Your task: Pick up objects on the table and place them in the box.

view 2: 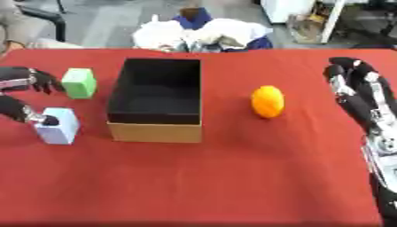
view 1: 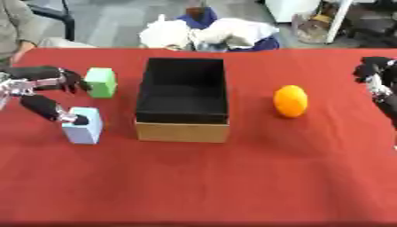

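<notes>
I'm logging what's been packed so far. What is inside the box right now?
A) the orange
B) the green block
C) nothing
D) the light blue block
C: the box shows only its dark bare interior, while the orange, green block and light blue block all sit on the red table outside it.

- Lighting: bright, even, diffuse overhead; no glare on red tablecloth (view 1: pixel 232 177).
- Shadows: soft, faint; box (view 1: pixel 183 104) interior reads near-black.
- Sharpness: both views soft overall, edges smeared; bg clutter indistinct.
- Distortion: none evident at frame edges.
</notes>
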You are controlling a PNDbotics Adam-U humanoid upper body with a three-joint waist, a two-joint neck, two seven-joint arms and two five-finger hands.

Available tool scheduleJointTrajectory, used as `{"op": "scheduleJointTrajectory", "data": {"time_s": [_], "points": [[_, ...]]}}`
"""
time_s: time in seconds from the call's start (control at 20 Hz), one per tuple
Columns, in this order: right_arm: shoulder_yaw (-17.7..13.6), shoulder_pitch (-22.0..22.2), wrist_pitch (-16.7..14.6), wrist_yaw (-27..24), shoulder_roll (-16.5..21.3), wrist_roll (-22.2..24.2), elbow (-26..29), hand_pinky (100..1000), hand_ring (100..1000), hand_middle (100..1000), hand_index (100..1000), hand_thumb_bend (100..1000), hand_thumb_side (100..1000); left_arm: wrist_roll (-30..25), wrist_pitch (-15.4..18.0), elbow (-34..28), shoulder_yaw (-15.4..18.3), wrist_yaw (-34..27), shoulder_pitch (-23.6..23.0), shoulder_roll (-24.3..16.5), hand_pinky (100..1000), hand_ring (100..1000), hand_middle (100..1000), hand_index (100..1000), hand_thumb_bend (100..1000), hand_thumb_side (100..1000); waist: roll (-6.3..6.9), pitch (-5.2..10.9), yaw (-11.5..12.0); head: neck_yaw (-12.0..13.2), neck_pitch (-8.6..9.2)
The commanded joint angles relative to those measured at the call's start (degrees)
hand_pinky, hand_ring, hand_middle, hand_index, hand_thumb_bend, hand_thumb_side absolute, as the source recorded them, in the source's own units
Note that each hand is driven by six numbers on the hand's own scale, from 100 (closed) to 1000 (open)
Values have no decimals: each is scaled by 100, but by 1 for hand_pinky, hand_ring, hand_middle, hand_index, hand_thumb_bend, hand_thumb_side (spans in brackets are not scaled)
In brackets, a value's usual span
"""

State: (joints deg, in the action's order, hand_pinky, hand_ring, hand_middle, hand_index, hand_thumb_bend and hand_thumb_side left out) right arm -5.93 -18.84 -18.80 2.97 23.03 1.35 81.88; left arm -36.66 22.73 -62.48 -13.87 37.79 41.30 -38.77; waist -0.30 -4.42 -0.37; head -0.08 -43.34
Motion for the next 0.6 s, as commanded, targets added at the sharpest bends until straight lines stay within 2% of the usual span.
{"op": "scheduleJointTrajectory", "data": {"time_s": [0.05,0.6], "points": [[-20,-68,-6,-39,145,12,57,680,687,612,763,100,605,-63,19,21,38,48,131,-92,751,756,788,884,642,705,3,80,-2,17,-1],[-16,-55,-8,-42,135,18,46,680,687,612,763,100,613,-8,142,377,14,395,178,50,741,746,770,868,642,659,8,79,-29,19,-12]]}}
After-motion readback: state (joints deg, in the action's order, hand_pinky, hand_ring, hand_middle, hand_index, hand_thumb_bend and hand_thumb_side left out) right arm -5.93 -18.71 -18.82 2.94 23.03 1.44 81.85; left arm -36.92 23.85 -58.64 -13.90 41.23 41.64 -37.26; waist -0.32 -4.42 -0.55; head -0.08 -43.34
